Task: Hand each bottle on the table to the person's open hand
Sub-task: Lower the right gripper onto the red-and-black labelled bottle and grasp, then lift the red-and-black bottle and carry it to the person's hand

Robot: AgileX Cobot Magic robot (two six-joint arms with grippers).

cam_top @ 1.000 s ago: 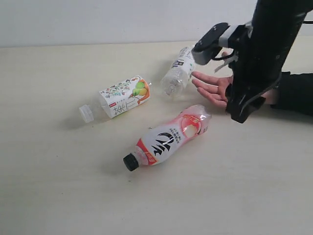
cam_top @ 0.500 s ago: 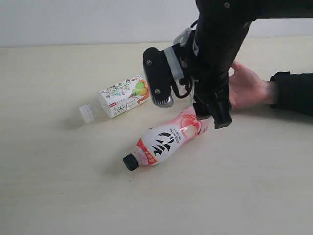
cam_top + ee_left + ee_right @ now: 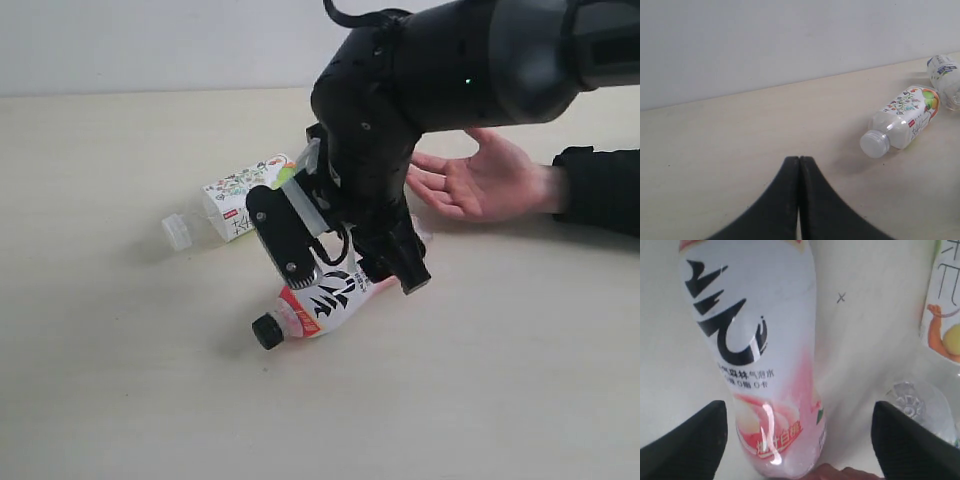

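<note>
Right wrist view shows the right pincer (image 3: 799, 412) spread wide, holding nothing, with the pink-labelled bottle (image 3: 755, 340) lying lengthwise between its two fingers (image 3: 687, 440). The bottle sits closer to one finger than the other. The clear base of another bottle (image 3: 912, 400) lies just beyond the other finger's tip.

In the exterior view the pink-labelled bottle lies on its side on the worktop (image 3: 120, 380), near the middle. Its black cap (image 3: 266, 331) points near-left and its base points far-right, under the arm. The person's open hand (image 3: 480, 185) waits palm up to the far right, with nothing in it. The floral bottle (image 3: 245, 195) lies to the far left.

The step in hand looks like the grasp on the pink-labelled bottle. To do it well:

- Shift the right pincer sideways until the bottle is centred between the fingers, or the first finger to touch may roll it away.
- Make sure the other finger comes down on bare worktop, not on the neighbouring clear base.
- Close across the round body near mid-length, so neither end droops when it is lifted.
- Squeeze gently, because thin plastic of this kind probably dents and slips.
- Lift before swinging it right, and let go only when it is low over the palm.

The left pincer (image 3: 799, 161) is closed, its tips pressed together, and hangs over bare worktop well to the left. It holds nothing. A white-labelled bottle (image 3: 944, 75) shows at the edge of its camera's picture.
</note>
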